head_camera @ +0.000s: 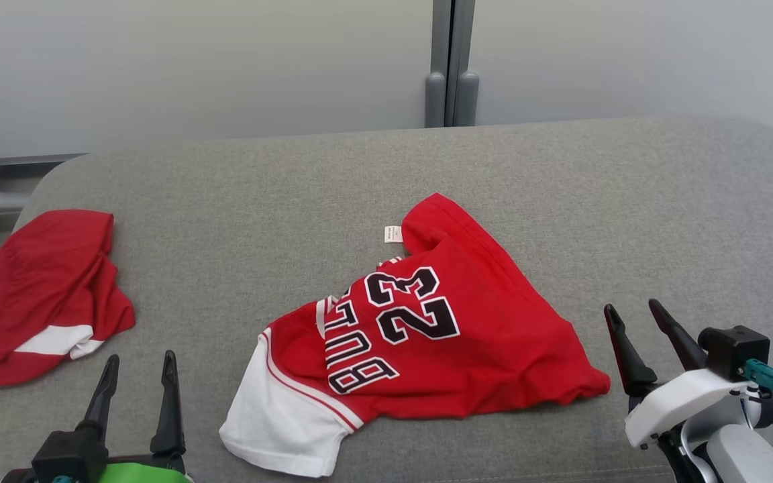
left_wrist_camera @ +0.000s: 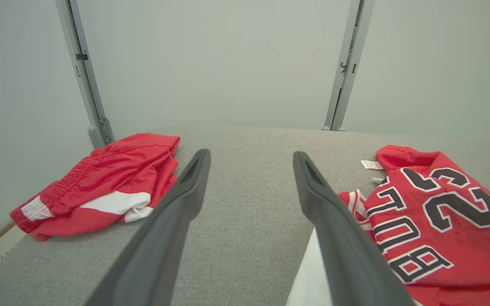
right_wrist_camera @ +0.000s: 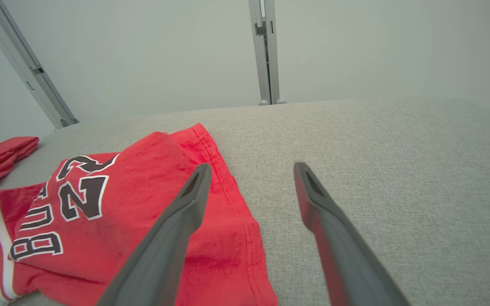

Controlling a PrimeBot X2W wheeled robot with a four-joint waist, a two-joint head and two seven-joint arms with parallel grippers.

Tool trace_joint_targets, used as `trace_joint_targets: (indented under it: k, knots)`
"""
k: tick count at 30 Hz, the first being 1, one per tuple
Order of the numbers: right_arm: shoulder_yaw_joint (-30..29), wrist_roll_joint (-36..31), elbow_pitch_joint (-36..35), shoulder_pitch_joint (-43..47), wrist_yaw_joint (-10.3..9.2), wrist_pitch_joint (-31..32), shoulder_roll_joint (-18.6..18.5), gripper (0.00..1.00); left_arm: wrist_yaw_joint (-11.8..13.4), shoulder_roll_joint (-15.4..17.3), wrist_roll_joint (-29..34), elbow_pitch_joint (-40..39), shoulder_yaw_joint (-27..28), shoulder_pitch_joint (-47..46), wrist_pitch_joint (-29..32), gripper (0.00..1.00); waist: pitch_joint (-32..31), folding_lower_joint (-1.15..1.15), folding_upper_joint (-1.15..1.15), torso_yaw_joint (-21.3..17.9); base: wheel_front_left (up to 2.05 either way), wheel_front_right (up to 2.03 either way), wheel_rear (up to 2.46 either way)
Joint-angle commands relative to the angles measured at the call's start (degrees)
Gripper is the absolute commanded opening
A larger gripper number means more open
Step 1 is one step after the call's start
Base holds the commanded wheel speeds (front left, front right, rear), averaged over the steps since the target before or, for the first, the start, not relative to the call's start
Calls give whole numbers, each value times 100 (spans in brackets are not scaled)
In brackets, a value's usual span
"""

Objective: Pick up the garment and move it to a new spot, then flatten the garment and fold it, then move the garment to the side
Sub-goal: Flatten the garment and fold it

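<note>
The grey bench has plenty of bare cloth on its right half and along the back, so choose the new spot there before you reach.

The garment, a red jersey with black-and-white lettering, lies crumpled in the middle of the bench, close to the front edge, with one part folded over another. This looks like the very start of the task, and the pick-up is not yet made.

The red shorts lie well apart at the left end. Keep your carry away from them.

Your left hand sits at the lower left with its fingers spread wide. It holds nothing and touches nothing. Your right hand is spread just as wide and is also empty, with its tips just beside the jersey's right corner.

Take the jersey at two well-separated places on its outer edge, not in the bunched middle. That way it should hang open when lifted and flatten more easily afterwards. The red hem at the right corner suits your right hand. The white section at the front left suits your left.

The small white label pokes out at the far edge and helps you tell the edges apart.
</note>
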Motion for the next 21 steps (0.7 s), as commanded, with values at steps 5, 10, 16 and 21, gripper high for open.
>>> trace_joint_targets:
  k: [5, 10, 16, 21]
  knots:
    - [-216, -246, -32, 165, 0, -38, 100, 100, -8, 119, 231, -73, 136, 170, -19, 100, -113, 0, 0, -34, 0, 0, 0]
    - [-282, -318, -123, 235, 0, -38, 159, 100, -9, 275, 433, 33, 80, 309, -19, 100, -164, 0, 0, -64, 0, 0, 0]
    - [-307, -400, -158, 329, -1, -39, 144, 100, 47, 334, 434, 69, 160, 373, -19, 100, -181, 0, 0, -68, 0, 0, 0]
    - [-344, -436, -156, 342, 0, -38, 173, 100, 49, 283, 365, 39, 209, 382, -20, 100, -188, 0, 0, -52, 0, 0, 0]
